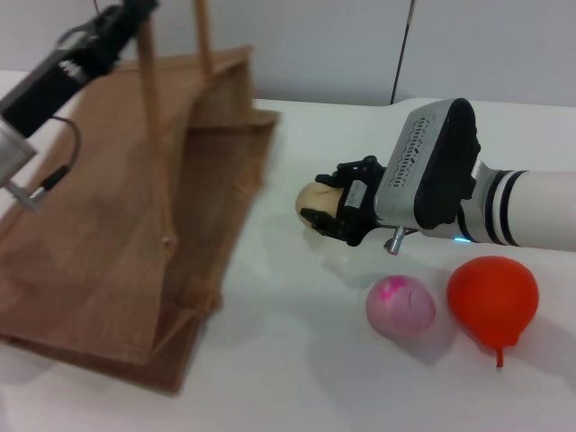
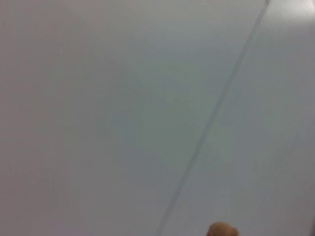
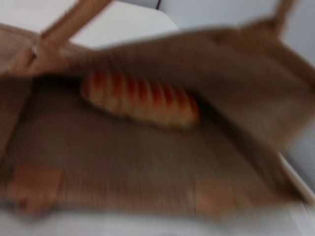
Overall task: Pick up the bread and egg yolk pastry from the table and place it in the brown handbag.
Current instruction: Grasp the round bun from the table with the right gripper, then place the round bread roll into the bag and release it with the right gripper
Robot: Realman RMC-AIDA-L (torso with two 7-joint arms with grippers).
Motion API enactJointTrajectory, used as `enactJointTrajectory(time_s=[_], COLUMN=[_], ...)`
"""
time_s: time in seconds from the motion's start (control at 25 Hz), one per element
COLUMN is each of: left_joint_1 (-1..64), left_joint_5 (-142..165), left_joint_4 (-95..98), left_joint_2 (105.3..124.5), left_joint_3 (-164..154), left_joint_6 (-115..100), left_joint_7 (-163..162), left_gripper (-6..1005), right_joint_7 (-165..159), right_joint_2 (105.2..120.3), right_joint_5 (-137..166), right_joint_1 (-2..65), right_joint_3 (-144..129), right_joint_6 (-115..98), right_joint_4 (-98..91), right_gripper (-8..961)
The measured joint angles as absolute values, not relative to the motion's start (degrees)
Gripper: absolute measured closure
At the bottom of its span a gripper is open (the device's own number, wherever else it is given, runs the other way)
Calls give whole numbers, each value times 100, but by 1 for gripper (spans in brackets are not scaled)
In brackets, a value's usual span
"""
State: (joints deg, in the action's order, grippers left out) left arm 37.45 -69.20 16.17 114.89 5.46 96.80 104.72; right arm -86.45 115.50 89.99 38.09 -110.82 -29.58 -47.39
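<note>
The brown handbag [image 1: 117,234] lies at the left with its mouth facing the table's middle. My left gripper [image 1: 133,13] is at the top left, shut on a handle [image 1: 151,108] and holding it up, which keeps the bag open. A brown bit of handle [image 2: 222,230] shows in the left wrist view. The bread [image 3: 140,98] lies inside the bag [image 3: 147,167], seen in the right wrist view. My right gripper [image 1: 319,203] is closing on the egg yolk pastry [image 1: 309,196], just above the table and to the right of the bag's mouth.
A pink round bun [image 1: 400,306] and an orange-red pear-shaped fruit [image 1: 493,299] lie on the white table [image 1: 297,360] close to my right arm, on its near side. A wall stands behind the table.
</note>
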Motion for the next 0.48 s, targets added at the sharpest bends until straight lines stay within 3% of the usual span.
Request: enactJointTrajectory(time_s=[0.48], left_joint_1=[4151], left_joint_5=[-6788], left_joint_4=[1622], left_joint_2=[11453], left_joint_3=[-59], left_joint_6=[10382], left_joint_7=[10183], left_gripper=[872], right_joint_7=[-8336], right_joint_2=[11597], right_joint_5=[8989], right_joint_1=[3742], right_joint_3=[-11243], right_joint_6=[-3262], right_joint_4=[-5362], right_gripper=[482])
